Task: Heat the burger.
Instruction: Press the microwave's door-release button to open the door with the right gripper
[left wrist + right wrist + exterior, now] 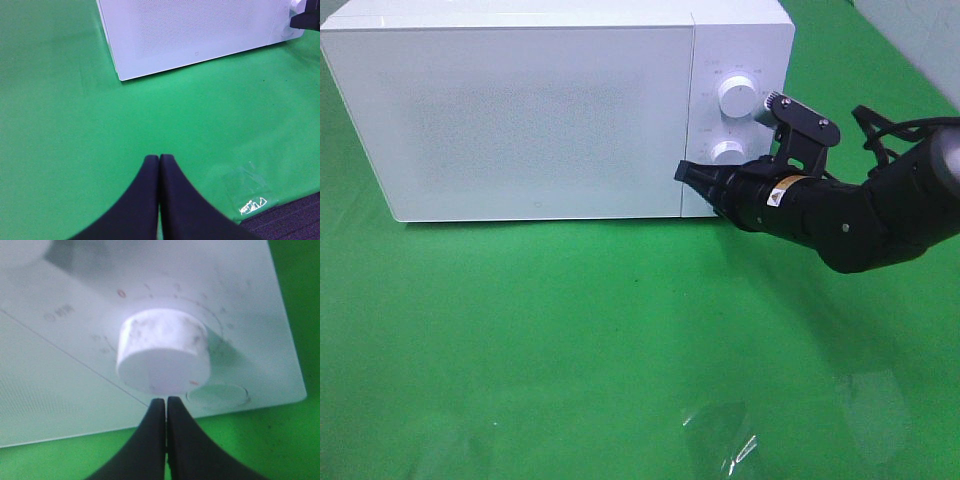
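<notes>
The burger is out of view in all three frames. A white microwave (520,110) stands at the back of the green cloth with its door closed. My right gripper (685,172) is shut and empty, its tips at the seam between the door and the control panel, just below and left of the lower knob (727,152). The right wrist view shows that gripper (166,402) pointing at the underside of the lower knob (162,352). My left gripper (159,160) is shut on nothing, hovering over bare cloth well in front of the microwave (190,35).
An upper knob (736,95) sits above the lower one on the panel. A round button (217,395) lies beside the lower knob. A clear shiny patch (720,440) marks the green cloth near the front edge. Dark floor (295,220) begins past the cloth's edge.
</notes>
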`<state>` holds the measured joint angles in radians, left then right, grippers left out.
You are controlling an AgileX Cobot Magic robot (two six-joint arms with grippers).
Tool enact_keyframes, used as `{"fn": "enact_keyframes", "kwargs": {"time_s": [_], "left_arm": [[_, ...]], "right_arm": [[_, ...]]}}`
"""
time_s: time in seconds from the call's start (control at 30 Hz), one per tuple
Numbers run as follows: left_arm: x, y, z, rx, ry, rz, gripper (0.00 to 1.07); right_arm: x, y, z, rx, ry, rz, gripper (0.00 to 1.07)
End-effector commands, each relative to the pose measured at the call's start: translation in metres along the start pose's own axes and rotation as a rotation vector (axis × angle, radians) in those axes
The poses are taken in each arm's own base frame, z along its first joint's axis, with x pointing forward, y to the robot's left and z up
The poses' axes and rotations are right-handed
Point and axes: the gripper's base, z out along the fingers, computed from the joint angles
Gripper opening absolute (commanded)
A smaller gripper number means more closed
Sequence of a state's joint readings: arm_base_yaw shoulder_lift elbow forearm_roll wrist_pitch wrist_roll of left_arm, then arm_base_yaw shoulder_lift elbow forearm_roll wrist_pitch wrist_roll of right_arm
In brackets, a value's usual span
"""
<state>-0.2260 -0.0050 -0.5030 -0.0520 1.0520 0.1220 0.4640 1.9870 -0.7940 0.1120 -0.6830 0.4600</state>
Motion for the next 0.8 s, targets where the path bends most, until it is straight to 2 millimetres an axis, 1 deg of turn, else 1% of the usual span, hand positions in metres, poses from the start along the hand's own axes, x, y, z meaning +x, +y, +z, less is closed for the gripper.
{"fn": "enact_keyframes", "kwargs": {"time_s": [0.03,0.07,0.1,0.13,0.17,0.2,0.27,0.37,0.4,0.43,0.47,0.5,0.53,0.6,0.63,0.8], "left_arm": [[0.001,0.000,-0.002,-0.009,-0.030,0.003,0.00],[0.001,0.000,-0.002,-0.009,-0.030,0.003,0.00],[0.001,0.000,-0.002,-0.009,-0.030,0.003,0.00],[0.001,0.000,-0.002,-0.009,-0.030,0.003,0.00],[0.001,0.000,-0.002,-0.009,-0.030,0.003,0.00],[0.001,0.000,-0.002,-0.009,-0.030,0.003,0.00],[0.001,0.000,-0.002,-0.009,-0.030,0.003,0.00],[0.001,0.000,-0.002,-0.009,-0.030,0.003,0.00],[0.001,0.000,-0.002,-0.009,-0.030,0.003,0.00],[0.001,0.000,-0.002,-0.009,-0.030,0.003,0.00],[0.001,0.000,-0.002,-0.009,-0.030,0.003,0.00],[0.001,0.000,-0.002,-0.009,-0.030,0.003,0.00],[0.001,0.000,-0.002,-0.009,-0.030,0.003,0.00],[0.001,0.000,-0.002,-0.009,-0.030,0.003,0.00],[0.001,0.000,-0.002,-0.009,-0.030,0.003,0.00],[0.001,0.000,-0.002,-0.008,-0.028,0.003,0.00]], "right_arm": [[-0.009,-0.009,0.010,0.035,-0.056,0.037,0.00],[-0.009,-0.009,0.010,0.035,-0.056,0.037,0.00],[-0.014,-0.016,0.010,0.066,-0.090,0.079,0.00],[-0.014,-0.016,0.010,0.066,-0.090,0.079,0.00],[-0.019,-0.021,0.010,0.072,-0.127,0.093,0.00],[-0.019,-0.021,0.010,0.072,-0.127,0.093,0.00],[-0.020,-0.024,0.015,0.045,-0.166,0.179,0.00],[-0.020,-0.024,0.017,0.026,-0.172,0.206,0.00],[-0.018,-0.023,0.020,-0.018,-0.186,0.286,0.00],[-0.018,-0.023,0.020,-0.018,-0.186,0.286,0.00],[-0.019,-0.023,0.022,-0.046,-0.232,0.357,0.00],[-0.019,-0.023,0.022,-0.046,-0.232,0.357,0.00],[-0.022,-0.026,0.022,-0.054,-0.301,0.427,0.00],[-0.023,-0.027,0.021,-0.056,-0.318,0.450,0.00],[-0.025,-0.029,0.021,-0.053,-0.351,0.504,0.00],[-0.027,-0.028,0.025,-0.088,-0.380,0.566,0.00]]}}
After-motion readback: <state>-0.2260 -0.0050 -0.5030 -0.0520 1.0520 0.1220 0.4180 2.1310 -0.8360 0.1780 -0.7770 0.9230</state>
